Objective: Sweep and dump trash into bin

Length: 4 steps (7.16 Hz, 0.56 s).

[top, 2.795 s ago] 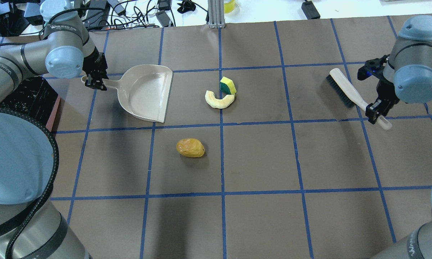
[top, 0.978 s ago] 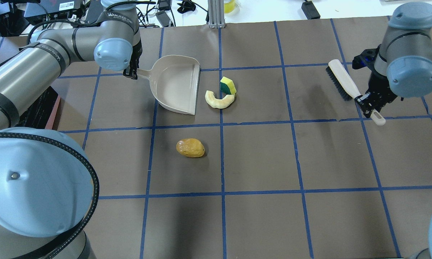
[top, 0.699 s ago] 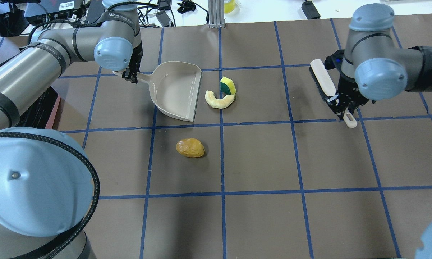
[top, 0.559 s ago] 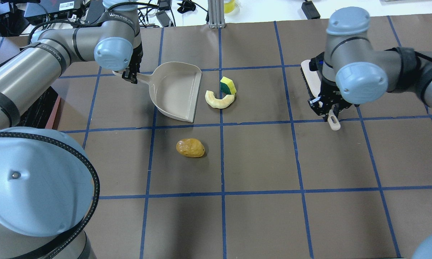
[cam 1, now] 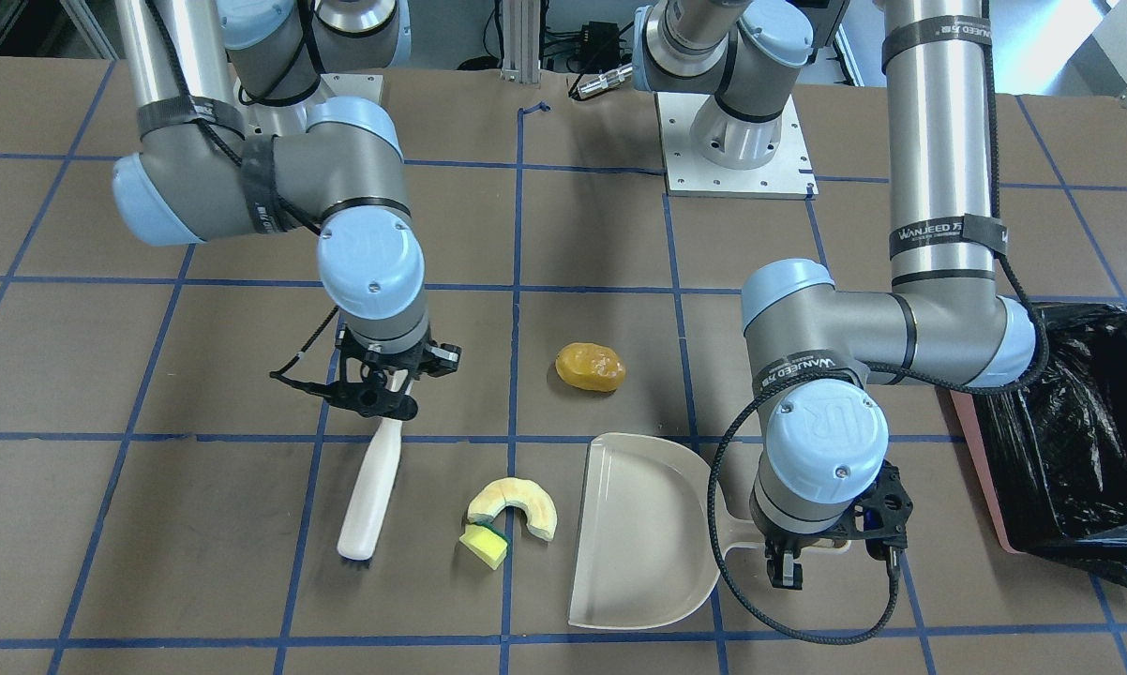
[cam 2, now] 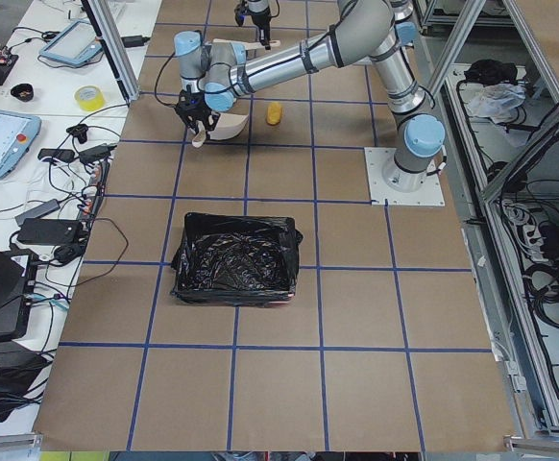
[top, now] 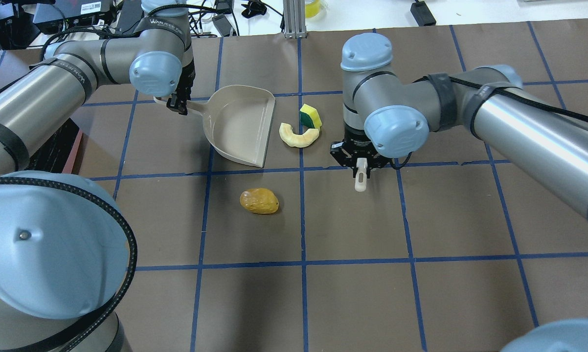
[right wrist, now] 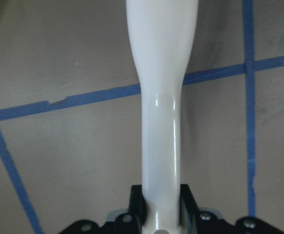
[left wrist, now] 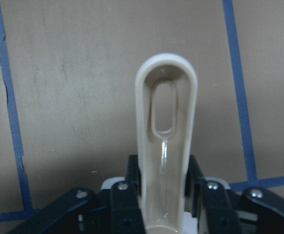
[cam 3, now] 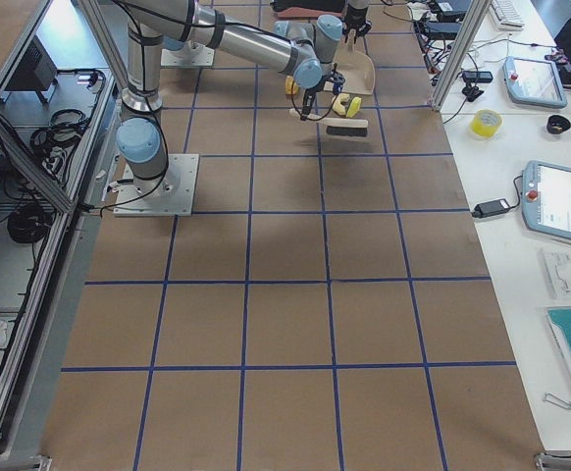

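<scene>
The beige dustpan [top: 237,124] lies with its open edge toward a cream crescent [top: 299,136] and a yellow block with a green side [top: 310,116]. A golden-yellow lump [top: 259,201] lies apart, nearer the robot. My left gripper [top: 178,105] is shut on the dustpan's handle [left wrist: 165,146]. My right gripper [top: 360,164] is shut on the handle [right wrist: 161,97] of the beige brush [cam 1: 371,487], whose bristles rest just beside the crescent and block, on the side away from the dustpan. The bin [cam 1: 1070,431], a pink tub lined with black plastic, stands on the robot's left.
The table is brown paper with a blue tape grid [top: 302,220]. Both arm bases [cam 1: 737,141] stand at the robot side. Cables and devices [top: 215,19] lie beyond the far edge. In the overhead view my right wrist hides most of the brush.
My right arm has swung left across the table with the brush, from the right side to just beside the crescent and block. The dustpan came right earlier and now holds almost still.
</scene>
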### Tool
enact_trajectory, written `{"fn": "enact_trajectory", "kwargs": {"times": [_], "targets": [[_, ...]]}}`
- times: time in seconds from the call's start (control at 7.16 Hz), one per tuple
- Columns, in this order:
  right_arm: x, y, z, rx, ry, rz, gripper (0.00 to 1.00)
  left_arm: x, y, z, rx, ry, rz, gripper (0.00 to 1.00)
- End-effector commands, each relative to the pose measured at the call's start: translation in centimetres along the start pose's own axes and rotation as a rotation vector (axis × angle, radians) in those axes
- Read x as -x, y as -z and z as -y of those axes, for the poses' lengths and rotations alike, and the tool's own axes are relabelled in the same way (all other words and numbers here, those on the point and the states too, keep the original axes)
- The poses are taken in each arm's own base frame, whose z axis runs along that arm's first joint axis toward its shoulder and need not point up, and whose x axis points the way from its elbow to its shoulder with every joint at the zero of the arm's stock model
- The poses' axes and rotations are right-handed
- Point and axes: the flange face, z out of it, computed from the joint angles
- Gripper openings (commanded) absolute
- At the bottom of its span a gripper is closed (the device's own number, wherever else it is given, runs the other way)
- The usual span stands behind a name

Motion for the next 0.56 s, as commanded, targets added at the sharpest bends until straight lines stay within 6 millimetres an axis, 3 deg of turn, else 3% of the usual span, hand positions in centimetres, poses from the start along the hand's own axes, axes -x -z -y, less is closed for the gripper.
{"fn": "enact_trajectory", "kwargs": {"times": [0.0,0.42], "targets": [[7.3,-2.1,-1.4,0.026,-0.036,0.029,0.04,-0.1,-0.2,0.0,-0.002,0.001,-0.001,0.0],[14.0,-2.7,-1.3,-0.003,0.084,0.131,0.04,-0.1,-0.3,0.0,-0.004,0.006,0.0,0.0]]}}
